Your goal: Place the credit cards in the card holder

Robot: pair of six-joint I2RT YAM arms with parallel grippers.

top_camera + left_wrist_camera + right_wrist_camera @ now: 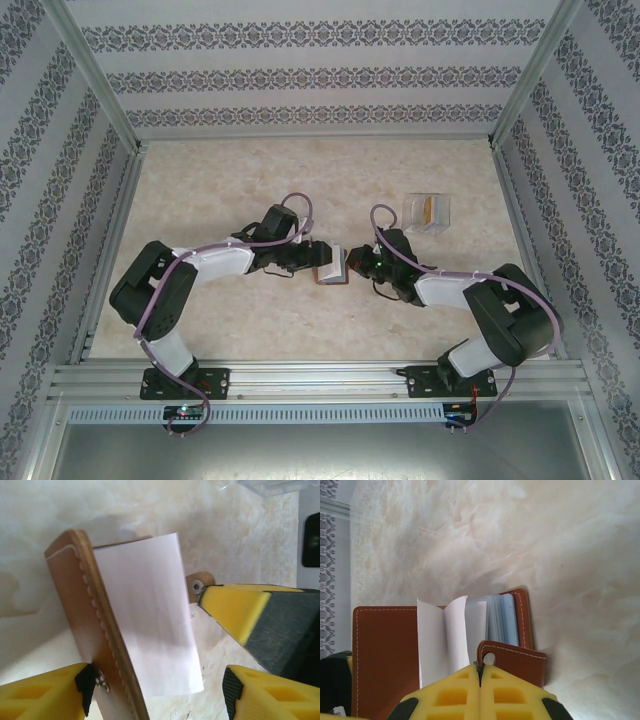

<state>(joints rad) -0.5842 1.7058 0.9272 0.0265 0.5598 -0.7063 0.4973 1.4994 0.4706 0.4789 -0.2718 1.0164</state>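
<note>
Top external view: card holder near the middle of the tabletop, pale inner face up, brown edge toward the near edge; left gripper at its left side, right gripper at its right side, both arms bent inward to meet there; clear box well apart, toward the far right corner, an orange-yellow strip inside it, likely credit cards, too small to tell more; claw states not readable at this size.

Left wrist view: card holder seen edge-on, its brown stitched cover standing steeply; one pale leaf beside the cover; snap stud low on the cover; left gripper wide, one yellow pad just beside the cover, the other clear of the pale leaf, the holder between them; strap tab at the nose of the right gripper's pad; corner of the clear box at the top edge.

Right wrist view: card holder spread open on the tabletop, cover raised steeply at left, pale leaves fanned upright, blue-grey leaves behind them, card or pocket not told apart; right gripper closed tight, pads meeting on the strap tab.
</note>
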